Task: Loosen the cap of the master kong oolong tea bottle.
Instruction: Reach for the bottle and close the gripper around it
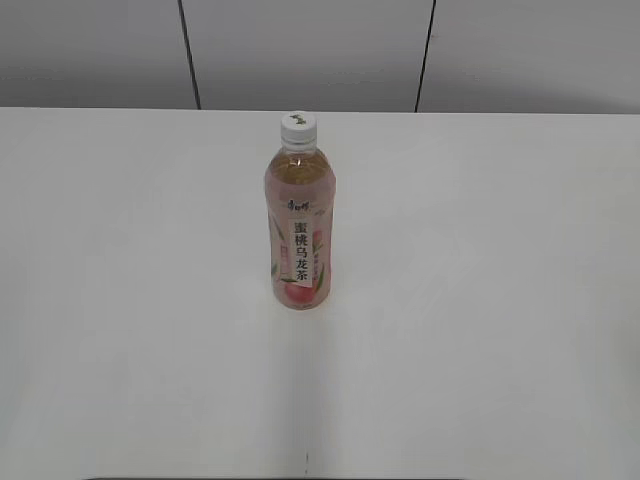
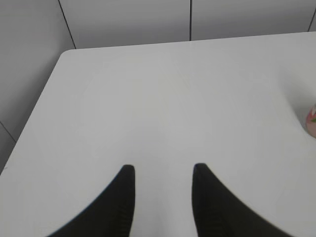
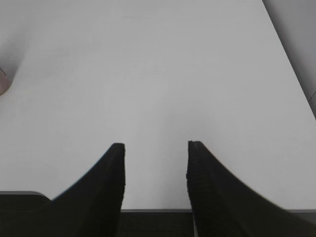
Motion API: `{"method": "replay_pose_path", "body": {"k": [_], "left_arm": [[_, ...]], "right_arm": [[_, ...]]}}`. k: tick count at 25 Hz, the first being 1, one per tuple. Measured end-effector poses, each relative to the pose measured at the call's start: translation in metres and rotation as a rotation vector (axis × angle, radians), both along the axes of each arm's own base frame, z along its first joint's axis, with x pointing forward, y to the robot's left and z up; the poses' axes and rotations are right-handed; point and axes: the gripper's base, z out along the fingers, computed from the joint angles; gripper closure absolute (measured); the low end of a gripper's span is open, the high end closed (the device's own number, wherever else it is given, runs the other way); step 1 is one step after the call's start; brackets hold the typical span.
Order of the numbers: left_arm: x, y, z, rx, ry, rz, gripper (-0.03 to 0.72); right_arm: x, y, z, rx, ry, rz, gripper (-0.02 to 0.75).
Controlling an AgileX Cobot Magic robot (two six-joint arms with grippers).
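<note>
The master kong oolong tea bottle (image 1: 298,232) stands upright in the middle of the white table (image 1: 120,300), with its pink peach label and white strip of black characters facing me. The white cap (image 1: 298,125) sits on its neck. Neither gripper shows in the exterior view. In the left wrist view my left gripper (image 2: 163,170) is open and empty over bare table, and a sliver of the bottle (image 2: 311,121) shows at the right edge. In the right wrist view my right gripper (image 3: 155,147) is open and empty near the table's front edge, with a pink sliver of the bottle (image 3: 2,81) at the left edge.
A grey panelled wall (image 1: 300,50) rises behind the table's far edge. The table's left edge and rounded far corner (image 2: 64,52) show in the left wrist view. Its right edge (image 3: 291,74) shows in the right wrist view.
</note>
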Motion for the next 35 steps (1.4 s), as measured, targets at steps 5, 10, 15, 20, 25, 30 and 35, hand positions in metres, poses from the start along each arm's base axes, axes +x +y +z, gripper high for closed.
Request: {"method": "replay_pose_path", "body": {"k": [5,10,15,20,25,30,35], "left_arm": [[0.0000,0.0000,0.0000,0.000,0.000,0.000,0.446],[0.0000,0.0000,0.0000,0.000,0.000,0.000,0.446],[0.0000,0.0000,0.0000,0.000,0.000,0.000,0.446],[0.0000,0.0000,0.0000,0.000,0.000,0.000,0.446],[0.0000,-0.0005,0.0001,-0.003,-0.001,-0.005,0.446],[0.0002,-0.0048,0.0003,0.030,-0.003,-0.068,0.446],[-0.0007,-0.0060,0.0058,0.031,-0.041,-0.082,0.446]], "right_arm": [[0.0000,0.0000,0.0000,0.000,0.000,0.000,0.419],[0.0000,0.0000,0.0000,0.000,0.000,0.000,0.419],[0.0000,0.0000,0.0000,0.000,0.000,0.000,0.419],[0.0000,0.0000,0.0000,0.000,0.000,0.000,0.419],[0.0000,0.0000,0.0000,0.000,0.000,0.000,0.419],[0.0000,0.0000,0.0000,0.000,0.000,0.000,0.419],[0.0000,0.0000,0.0000,0.000,0.000,0.000,0.419]]}}
